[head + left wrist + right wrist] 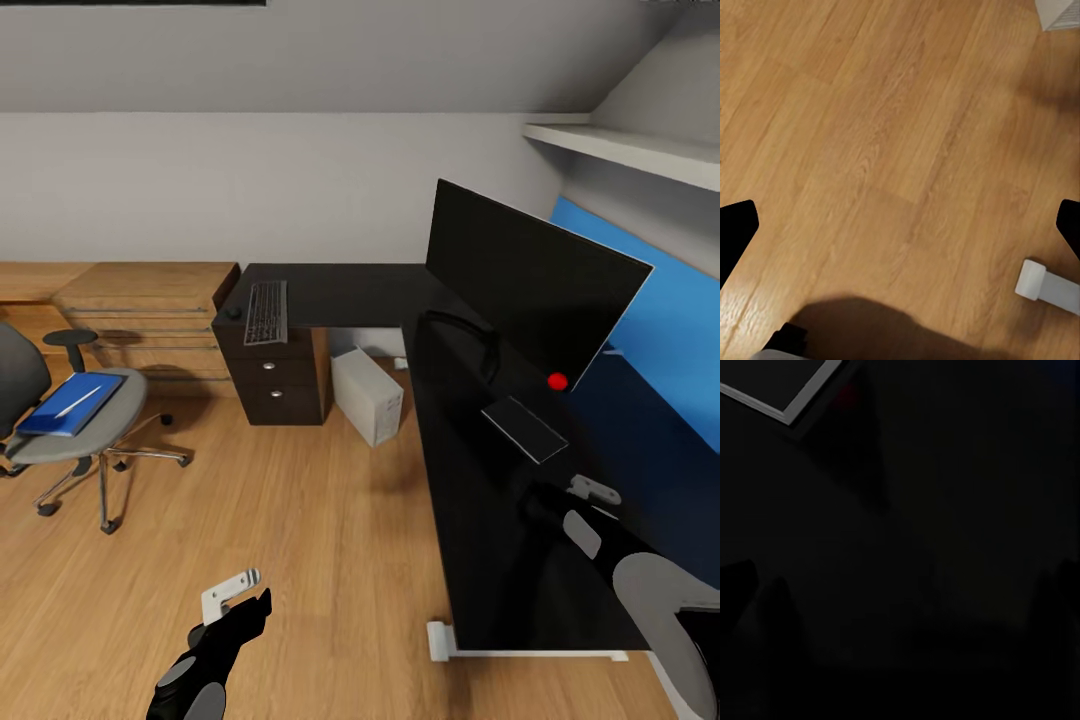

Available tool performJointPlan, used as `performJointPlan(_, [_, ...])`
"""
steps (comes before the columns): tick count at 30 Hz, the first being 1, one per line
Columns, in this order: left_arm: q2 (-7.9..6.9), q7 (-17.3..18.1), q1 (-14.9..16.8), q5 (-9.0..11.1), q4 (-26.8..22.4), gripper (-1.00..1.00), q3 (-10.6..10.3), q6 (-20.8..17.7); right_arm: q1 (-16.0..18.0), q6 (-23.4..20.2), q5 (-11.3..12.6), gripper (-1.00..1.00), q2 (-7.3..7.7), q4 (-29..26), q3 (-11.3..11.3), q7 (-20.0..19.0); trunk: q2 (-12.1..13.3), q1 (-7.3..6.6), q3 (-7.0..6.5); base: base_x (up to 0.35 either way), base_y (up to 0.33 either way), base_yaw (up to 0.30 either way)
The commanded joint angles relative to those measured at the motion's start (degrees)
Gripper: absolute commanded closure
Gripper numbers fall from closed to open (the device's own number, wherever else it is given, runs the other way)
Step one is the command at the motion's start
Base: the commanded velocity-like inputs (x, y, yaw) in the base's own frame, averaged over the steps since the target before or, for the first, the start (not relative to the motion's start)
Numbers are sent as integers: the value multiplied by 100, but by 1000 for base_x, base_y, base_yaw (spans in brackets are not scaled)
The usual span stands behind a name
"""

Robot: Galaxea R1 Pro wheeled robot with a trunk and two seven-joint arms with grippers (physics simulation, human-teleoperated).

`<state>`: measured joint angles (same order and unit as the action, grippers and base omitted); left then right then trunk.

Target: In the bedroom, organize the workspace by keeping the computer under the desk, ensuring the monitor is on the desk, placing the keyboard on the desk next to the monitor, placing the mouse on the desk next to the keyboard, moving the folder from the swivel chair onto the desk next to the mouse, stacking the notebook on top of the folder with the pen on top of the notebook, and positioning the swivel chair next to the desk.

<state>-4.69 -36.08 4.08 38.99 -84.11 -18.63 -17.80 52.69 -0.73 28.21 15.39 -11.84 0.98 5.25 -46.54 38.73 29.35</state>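
Note:
The black L-shaped desk (350, 290) carries the wide black monitor (530, 280) on its right wing. Below the screen lies the flat dark notebook with a pale rim (524, 428). The keyboard (266, 312) and the small dark mouse (233, 313) lie on the far wing above the drawers. Under the desk stands the light-grey computer (367, 395). The grey swivel chair (60, 440) stands apart at the left, holding the blue folder (70, 404) with the white pen (78, 402) on it. The notebook is on the desk. My left gripper (232, 592) hangs open over the floor. My right gripper (592, 490) is open above the desk top.
A light wooden chest (150, 310) with bar handles stands against the back wall, left of the desk. A white shelf (630, 150) and a blue back panel (670, 310) run along the right. The desk's white foot (445, 640) rests on the wood floor (300, 520).

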Motion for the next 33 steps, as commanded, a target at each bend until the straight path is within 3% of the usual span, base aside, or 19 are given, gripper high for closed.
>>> performJointPlan(1, [-6,-47,5,34,-9,-100,-12,-13,2,-8,27,-100,0,-7,11,20,37,-22,-13,0,0,0])
performJointPlan(20, [-6,-52,5,38,-9,-100,-9,-13,3,2,27,-100,-14,-12,16,10,799,-439,-354,0,0,0])
performJointPlan(33, [-6,-62,5,38,-4,-100,-17,-6,-2,19,14,-100,-54,-29,45,10,799,-439,-354,10,0,0])
